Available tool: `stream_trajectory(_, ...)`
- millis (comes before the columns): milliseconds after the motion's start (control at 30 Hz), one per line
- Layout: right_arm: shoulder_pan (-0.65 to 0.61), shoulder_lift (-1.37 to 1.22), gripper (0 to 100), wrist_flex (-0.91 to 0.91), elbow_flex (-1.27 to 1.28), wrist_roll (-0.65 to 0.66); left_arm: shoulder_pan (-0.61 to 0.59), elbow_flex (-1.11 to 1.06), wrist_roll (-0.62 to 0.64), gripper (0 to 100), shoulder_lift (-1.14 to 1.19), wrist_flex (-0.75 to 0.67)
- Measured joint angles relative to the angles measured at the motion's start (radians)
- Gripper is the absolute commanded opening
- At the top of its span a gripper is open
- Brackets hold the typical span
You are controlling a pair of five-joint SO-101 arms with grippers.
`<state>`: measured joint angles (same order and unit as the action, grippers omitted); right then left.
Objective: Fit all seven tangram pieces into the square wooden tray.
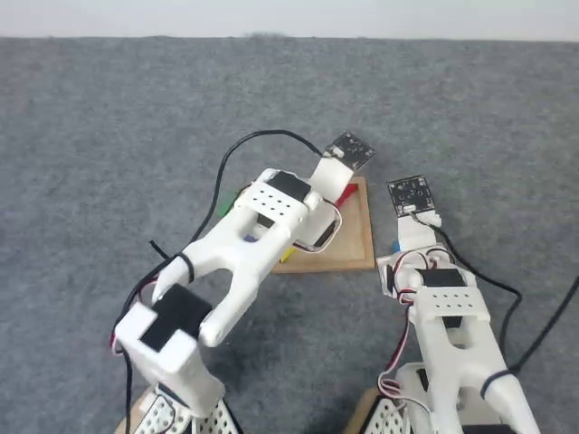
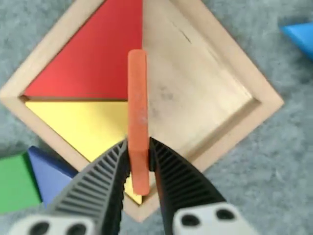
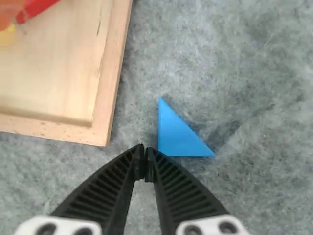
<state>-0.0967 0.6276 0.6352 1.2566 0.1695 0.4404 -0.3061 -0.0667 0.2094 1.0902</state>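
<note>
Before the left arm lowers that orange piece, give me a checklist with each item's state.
1. Grip: the left pincer is shut on the orange piece. Ok.
2. Free room: the tray is bare beside the red triangle and the yellow triangle. Ok.
3. Piece flat for seating: it stands on edge. Not ok.
4. Piece's outline matches the gap: seen edge-on. Cannot tell.
5. Right pincer clear of the tray: shut, over the carpet beside the light blue triangle. Ok.
6. Green piece and dark blue piece clear of the drop spot: both outside the tray. Ok.
</note>
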Motion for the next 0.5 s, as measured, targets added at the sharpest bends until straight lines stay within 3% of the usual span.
stream_trajectory(133,0.0,0.0,0.9,0.0,0.0,0.0,0.003,0.0,0.002,22,0.014,-0.006)
stream_trajectory(500,-0.012,0.0,0.9,-0.002,0.0,0.0,0.077,0.002,0.002,22,-0.021,-0.009)
